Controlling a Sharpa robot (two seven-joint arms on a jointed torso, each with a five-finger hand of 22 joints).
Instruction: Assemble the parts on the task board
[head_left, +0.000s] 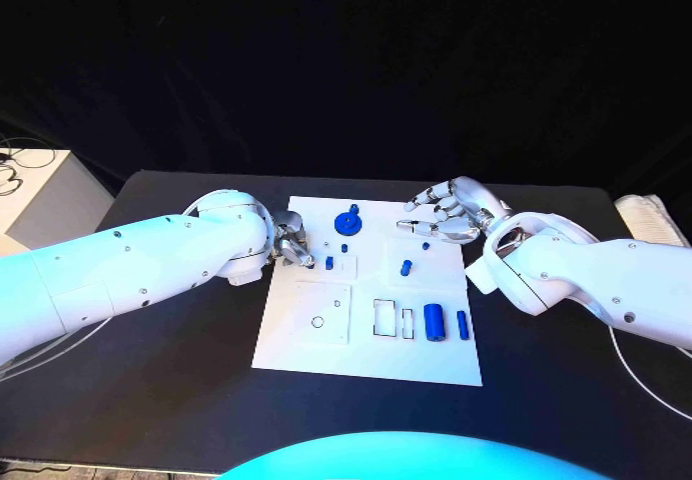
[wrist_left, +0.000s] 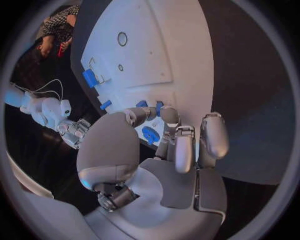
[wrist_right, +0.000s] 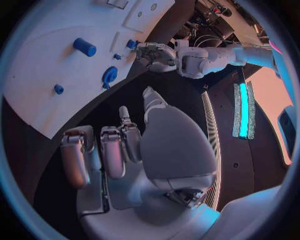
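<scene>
The white task board lies mid-table. On it a blue round gear-like part stands at the far end. Small blue pegs stand further in, and a thick blue cylinder and a slim one lie near the right edge. My left hand hovers at the board's left edge, its fingers bent down, nearly shut and holding a small blue peg. My right hand hangs over the far right corner, its fingers loosely curled and empty. The gear lies ahead of that hand.
Rectangular slots and a ring hole mark the near half of the board. A white box stands off the table's left. A pale roll lies at the table's far right edge.
</scene>
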